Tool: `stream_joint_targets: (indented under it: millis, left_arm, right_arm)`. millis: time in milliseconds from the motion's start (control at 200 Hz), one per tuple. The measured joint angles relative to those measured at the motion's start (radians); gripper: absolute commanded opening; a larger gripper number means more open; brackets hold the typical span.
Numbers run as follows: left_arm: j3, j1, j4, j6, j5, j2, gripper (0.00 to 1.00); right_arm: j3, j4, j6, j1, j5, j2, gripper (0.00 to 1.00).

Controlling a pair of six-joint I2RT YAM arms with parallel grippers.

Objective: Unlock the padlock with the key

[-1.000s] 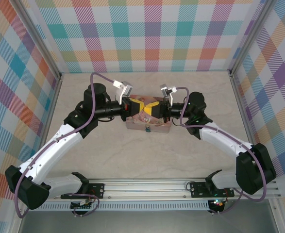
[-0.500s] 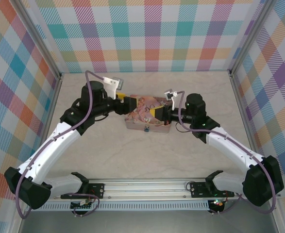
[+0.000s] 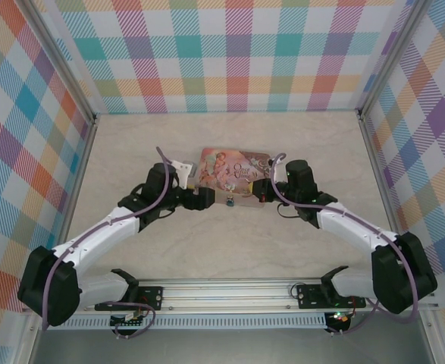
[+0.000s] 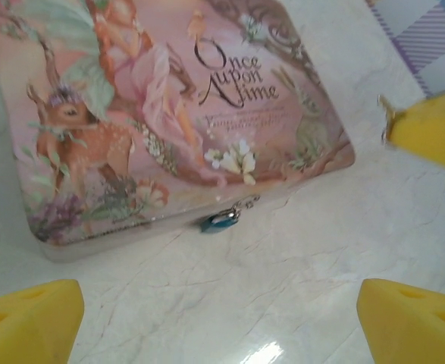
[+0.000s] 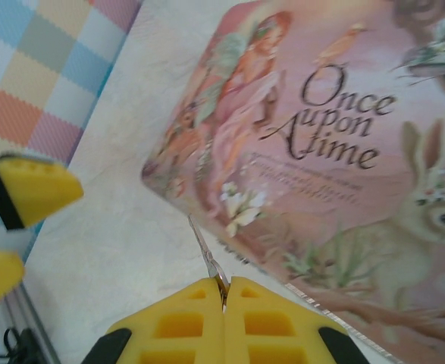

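Marbled pale table (image 3: 298, 144) under plaid walls, and the pink tin (image 3: 233, 173) lies flat between my two arms. The padlock (image 4: 220, 220) hangs at the middle of the tin's near edge, its teal body against the side wall, just above the table. My right pincer (image 5: 224, 292) is pressed fully closed on the key (image 5: 205, 254), which sticks out past the fingertips as a thin sliver aimed at that edge. My left pincer (image 4: 220, 318) is spread wide and holds nothing, well above the table, to the left of the padlock.

The worry, as I judge it, is that nothing steadies the padlock. It dangles loose, so a push from the key would likely swing it aside instead of letting the tip enter. I cannot tell which way the keyhole faces, so my approach angle may be off. The key is pinched only at its end. If it meets the lock body off-axis, it could pivot between my pads or slip out. A hard shove might also slide the whole tin on this smooth surface. Closing my left pincer carelessly could knock the padlock or crowd my right.
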Motion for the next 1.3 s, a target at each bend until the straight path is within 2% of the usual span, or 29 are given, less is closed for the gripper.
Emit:
stream_joint_targets:
  millis: [285, 430, 615, 745, 980, 1300]
  left_arm:
    - [-0.062, -0.188, 0.204, 0.018, -0.187, 0.163, 0.88]
    - [-0.061, -0.243, 0.296, 0.023, -0.253, 0.278, 0.87]
    - [-0.04, -0.254, 0.374, 0.012, -0.277, 0.408, 0.84]
    - [-0.022, -0.254, 0.417, -0.007, -0.286, 0.463, 0.78]
    - [-0.008, -0.255, 0.46, -0.028, -0.356, 0.513, 0.72]
    - [-0.001, -0.256, 0.488, -0.053, -0.462, 0.562, 0.68]
  right_arm:
    - [0.001, 0.061, 0.036, -0.012, 0.073, 0.063, 0.02]
    - [0.04, 0.066, 0.035, -0.014, 0.079, 0.135, 0.02]
    - [0.064, 0.111, 0.05, -0.023, 0.079, 0.211, 0.02]
    - [0.067, 0.117, 0.063, -0.028, 0.079, 0.235, 0.02]
    - [0.067, 0.118, 0.085, -0.029, 0.082, 0.246, 0.02]
    - [0.066, 0.118, 0.089, -0.029, 0.091, 0.248, 0.02]
